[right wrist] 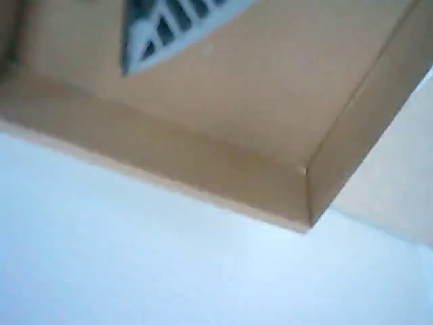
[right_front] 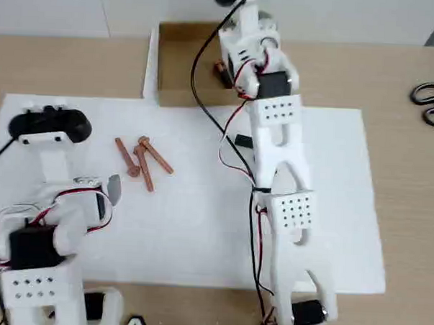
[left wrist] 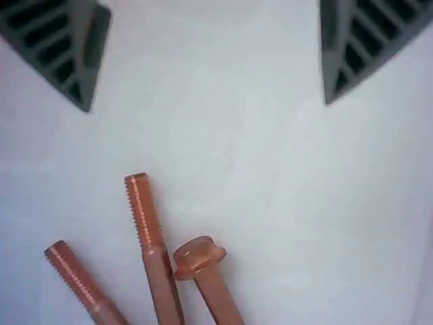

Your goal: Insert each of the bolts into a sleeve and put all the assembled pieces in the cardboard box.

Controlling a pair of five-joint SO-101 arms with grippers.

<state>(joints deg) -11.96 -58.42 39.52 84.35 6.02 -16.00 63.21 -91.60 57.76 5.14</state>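
Observation:
Three copper bolts (right_front: 141, 159) lie close together on the white sheet (right_front: 200, 226), left of centre. In the left wrist view they are the bolts (left wrist: 152, 250) below my left gripper (left wrist: 206, 105), which hangs open just short of them with nothing between its fingers. The left gripper (right_front: 113, 188) sits just left of and nearer than the bolts in the high view. My right arm stretches to the cardboard box (right_front: 175, 60) at the back. There the right gripper (right_front: 227, 71) is over the box floor (right wrist: 270, 81), open, with one grey finger (right wrist: 169, 27) showing. A small copper piece (right_front: 220, 68) shows by it inside the box.
The sheet covers the middle of the wooden table. Black scissors (right_front: 432, 103) lie at the far right edge. Cables run along the right arm down to its base. Box walls (right wrist: 203, 176) rise above the sheet.

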